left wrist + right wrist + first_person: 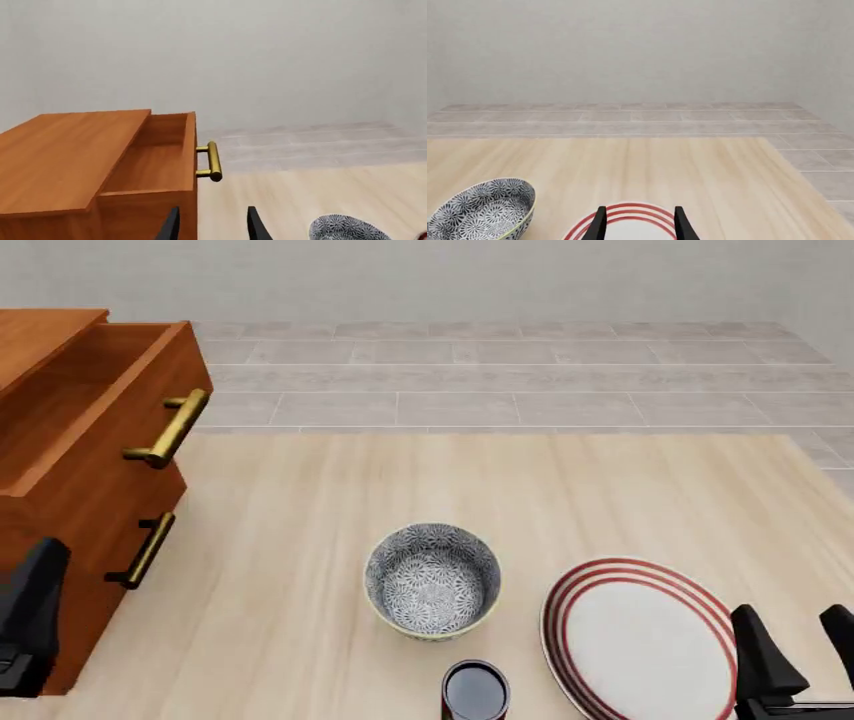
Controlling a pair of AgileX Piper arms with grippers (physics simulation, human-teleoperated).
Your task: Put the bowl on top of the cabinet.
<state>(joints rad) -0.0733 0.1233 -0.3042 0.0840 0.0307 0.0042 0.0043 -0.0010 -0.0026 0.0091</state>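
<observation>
The bowl (433,580), deep and blue-grey patterned with a pale rim, stands upright on the table near the middle. It also shows in the left wrist view as the bowl (347,229) and in the right wrist view as the bowl (484,210). The cabinet (67,470), reddish-brown wood, stands at the table's left with its top drawer (153,160) pulled open. My left gripper (212,227) is open and empty in front of the cabinet, well left of the bowl. My right gripper (790,625) is open and empty above the plate's right side.
A white plate with red rings (638,635) lies to the right of the bowl. A small dark cup (474,692) stands just in front of the bowl. Brass handles (171,428) stick out from the drawer fronts. Grey tiled floor lies beyond the table's far edge.
</observation>
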